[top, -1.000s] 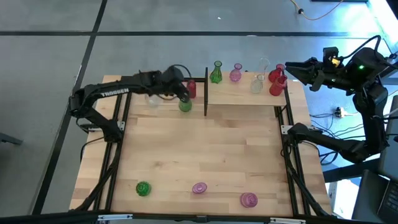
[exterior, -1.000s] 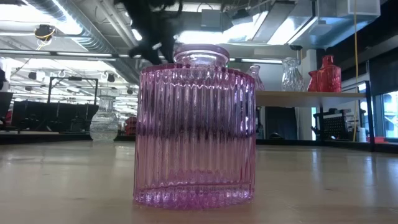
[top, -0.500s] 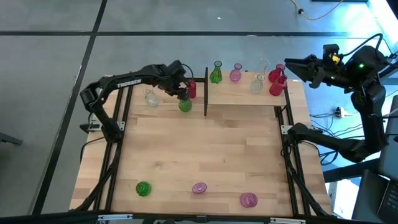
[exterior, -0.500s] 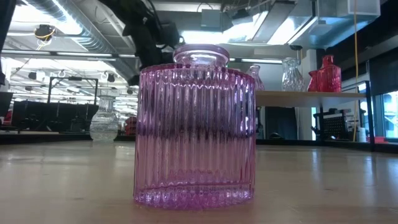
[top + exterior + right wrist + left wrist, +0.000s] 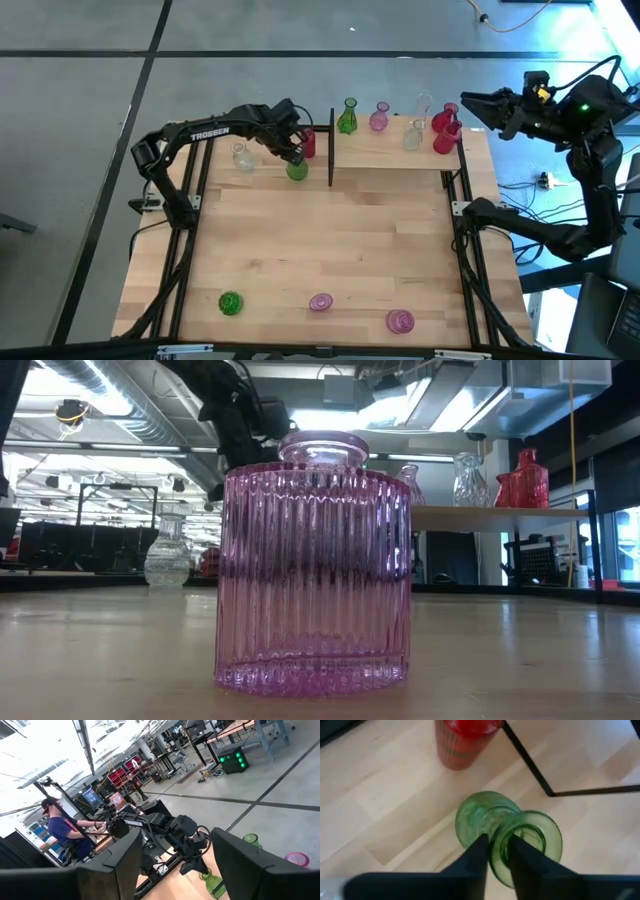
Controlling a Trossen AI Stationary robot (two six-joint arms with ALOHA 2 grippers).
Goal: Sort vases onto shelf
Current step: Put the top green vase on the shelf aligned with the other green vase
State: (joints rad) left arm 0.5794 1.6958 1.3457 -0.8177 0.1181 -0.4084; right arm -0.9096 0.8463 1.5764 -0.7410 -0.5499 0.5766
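Observation:
A green vase (image 5: 297, 170) stands on the table just left of the shelf's black post (image 5: 331, 150). My left gripper (image 5: 292, 155) is over it, shut on its mouth (image 5: 527, 842). A red vase (image 5: 308, 143) stands just beyond it, and a clear vase (image 5: 241, 155) to its left. The shelf (image 5: 390, 152) at the far right carries a green vase (image 5: 347, 118), a pink one (image 5: 379, 118), clear ones and two red ones (image 5: 445, 128). My right gripper (image 5: 175, 870) hangs open, raised beyond the shelf's right end (image 5: 468, 102). My left gripper pinches the green vase's flared rim (image 5: 499, 851) between its two fingers. One finger (image 5: 522, 857) reaches into the mouth and the other (image 5: 477, 855) lies outside against the neck. The fingers slant steeply down from the table's left. The vase stands on the table.
Near the front edge stand a green vase (image 5: 230, 302) and two pink vases (image 5: 320, 301) (image 5: 400, 320); one of the pink ones fills the low view (image 5: 312, 570). Bare wood lies across the middle of the table (image 5: 330, 240). A person (image 5: 62, 832) sits in the room beyond.
My left gripper has sunk onto the green vase and tipped more steeply downward, while the arm's elbow has swung toward the table's far edge. The green vase stands where it was.

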